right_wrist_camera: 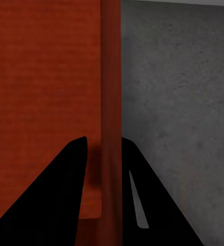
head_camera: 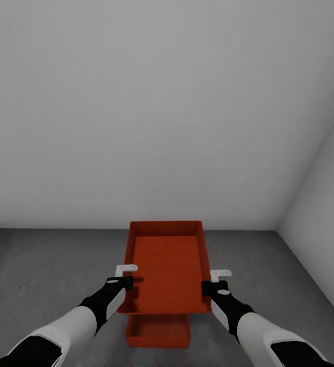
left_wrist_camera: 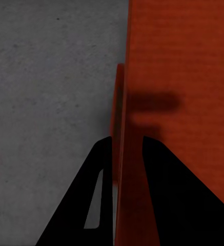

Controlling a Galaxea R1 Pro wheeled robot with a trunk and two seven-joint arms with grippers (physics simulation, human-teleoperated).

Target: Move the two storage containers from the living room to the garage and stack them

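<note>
Even, soft light, no glare.
Faint shadow falls inside the bin (left_wrist_camera: pixel 183 77); wall (head_camera: pixel 136 102) smoothly shaded; wrist views slightly blurred, the fingers (right_wrist_camera: pixel 65 205) black silhouettes.

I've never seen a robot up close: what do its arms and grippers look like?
Each arm has glossy white shells with black joints and a black wrist. The left gripper and right gripper carry small white brackets; up close their fingers are flat, black, tapering wedges. No cables or markings are visible.
</note>
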